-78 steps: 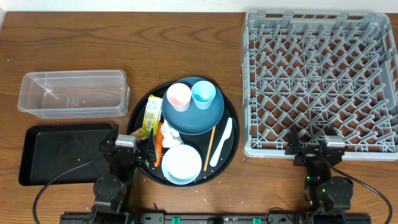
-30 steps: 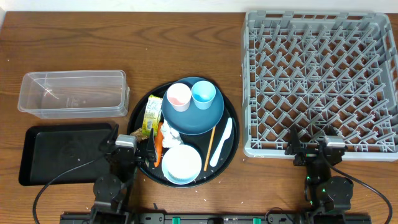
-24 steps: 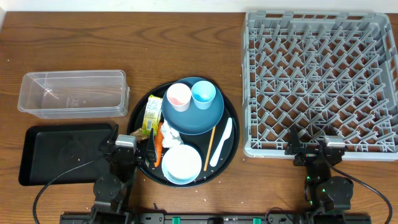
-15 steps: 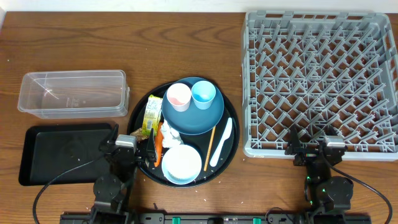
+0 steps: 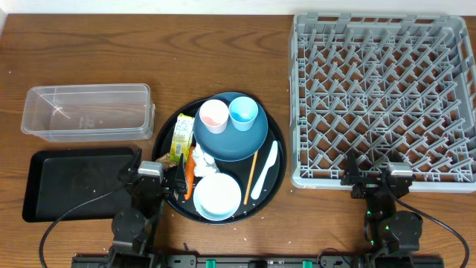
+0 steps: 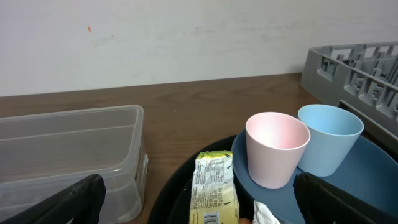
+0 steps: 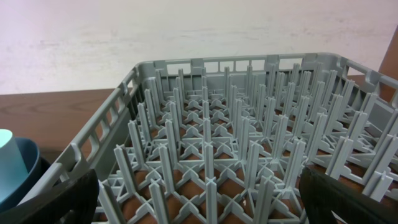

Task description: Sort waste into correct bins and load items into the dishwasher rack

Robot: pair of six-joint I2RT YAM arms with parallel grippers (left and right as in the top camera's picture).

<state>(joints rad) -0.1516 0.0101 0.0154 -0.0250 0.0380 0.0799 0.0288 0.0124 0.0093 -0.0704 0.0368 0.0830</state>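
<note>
On the dark blue plate (image 5: 230, 143) stand a pink cup (image 5: 213, 115) and a light blue cup (image 5: 243, 113). Beside it lie the yellow-green wrapper (image 5: 181, 139), orange carrot (image 5: 190, 173), white tissue (image 5: 204, 164), pale blue bowl (image 5: 217, 197), chopstick (image 5: 251, 175) and spoon (image 5: 265, 171). The grey rack (image 5: 383, 97) is at the right. My left gripper (image 5: 158, 171) is open at the round tray's near-left rim, with the wrapper (image 6: 213, 186) ahead of it. My right gripper (image 5: 372, 176) is open at the rack's near edge, its pegs (image 7: 249, 124) ahead.
All the dishes and waste sit on a round black tray (image 5: 277, 186) at the table's middle. A clear tub (image 5: 88, 112) stands at the left, with a flat black tray (image 5: 74, 182) in front of it. Bare wood lies behind the round tray.
</note>
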